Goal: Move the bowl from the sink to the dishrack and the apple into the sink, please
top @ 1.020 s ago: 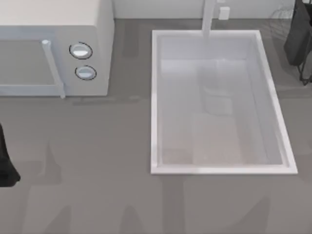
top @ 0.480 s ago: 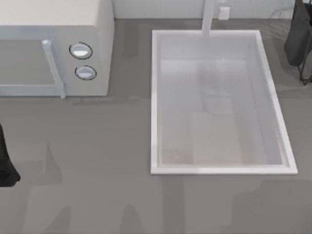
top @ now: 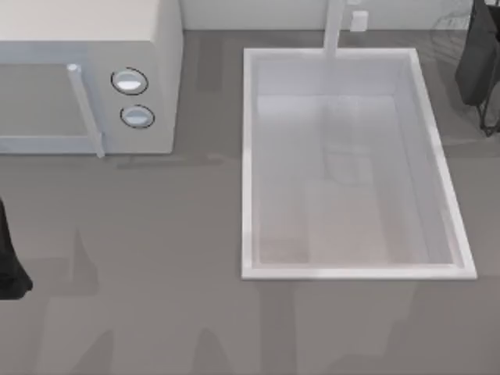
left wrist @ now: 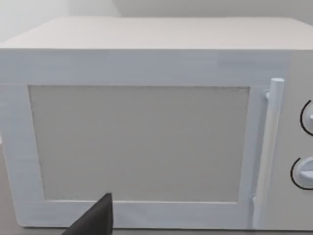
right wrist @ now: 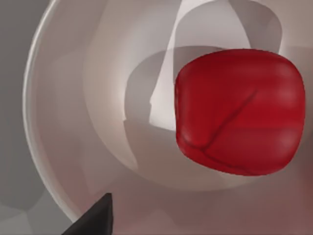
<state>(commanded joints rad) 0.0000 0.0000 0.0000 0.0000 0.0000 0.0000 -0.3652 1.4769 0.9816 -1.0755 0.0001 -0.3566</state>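
Overhead, grey table (top: 156, 234) with white sink (top: 248, 156) and microwave (top: 86, 78); hand states unclear.

Grey table (top: 156, 234) with microwave (top: 86, 78), sink (top: 248, 156).

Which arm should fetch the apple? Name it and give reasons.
Right, probably. Its wrist view looks closely down on the apple, lying on a pale round dish. The left wrist view faces the microwave, away from it.
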